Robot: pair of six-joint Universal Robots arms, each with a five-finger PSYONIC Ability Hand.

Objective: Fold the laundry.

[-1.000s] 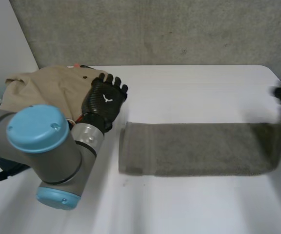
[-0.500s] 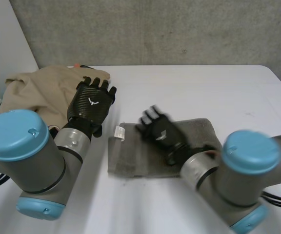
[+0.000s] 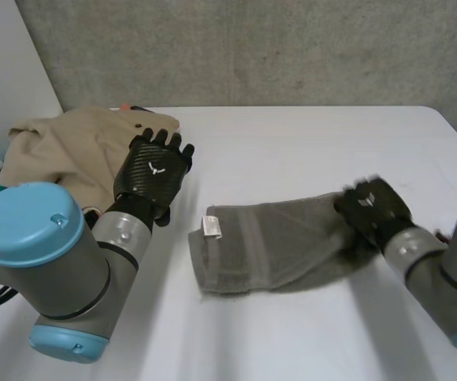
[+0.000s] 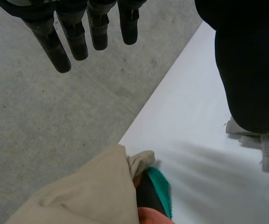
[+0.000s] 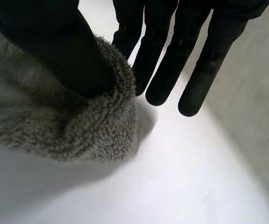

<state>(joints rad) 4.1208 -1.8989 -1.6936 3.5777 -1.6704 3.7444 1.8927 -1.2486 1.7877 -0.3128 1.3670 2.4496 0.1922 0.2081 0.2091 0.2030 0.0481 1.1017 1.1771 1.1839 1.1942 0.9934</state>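
Dragging back rightward, the right hand (image 3: 374, 208) pinches the right end of the grey towel (image 3: 276, 246), now stretched longer along the tabletop (image 3: 308, 151); the left hand (image 3: 153, 168) hovers, fingers straight, by the beige garment (image 3: 70, 143).

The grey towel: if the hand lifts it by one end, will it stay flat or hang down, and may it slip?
Probably floppy: the grey towel wrinkles and bunches where the right hand pinches its end, so it would likely hang down. Probably not slippery: its pile looks thick and fuzzy against the thumb. Its layers lie thin, so it is likely light.
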